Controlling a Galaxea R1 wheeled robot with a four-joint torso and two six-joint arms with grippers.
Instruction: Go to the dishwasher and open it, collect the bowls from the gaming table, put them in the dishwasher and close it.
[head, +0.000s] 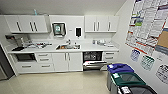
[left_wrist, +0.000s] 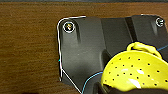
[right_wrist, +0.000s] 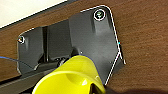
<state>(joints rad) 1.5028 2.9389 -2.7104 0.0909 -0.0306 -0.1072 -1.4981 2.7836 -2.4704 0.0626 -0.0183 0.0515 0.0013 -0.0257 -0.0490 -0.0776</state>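
Note:
The dishwasher (head: 93, 60) stands open under the counter, right of the sink. Its steel door (head: 94, 65) is lowered and the dark inside with racks shows. It lies across the floor ahead of me, some way off. In the left wrist view a yellow perforated bowl (left_wrist: 136, 72) hangs close over the robot's dark plate, with my left gripper (left_wrist: 120, 89) shut on its rim. In the right wrist view a plain yellow bowl (right_wrist: 72, 77) is held the same way by my right gripper (right_wrist: 97, 88). Brown wood-look surface shows beneath both.
White cabinets run along the far wall, with a counter and sink (head: 68, 46). Blue (head: 120, 68), green (head: 128, 78) and dark (head: 140, 90) lidded bins stand along the right wall near the dishwasher. A tall steel fridge (head: 3, 65) is at the left edge. Beige floor (head: 62, 82) lies between.

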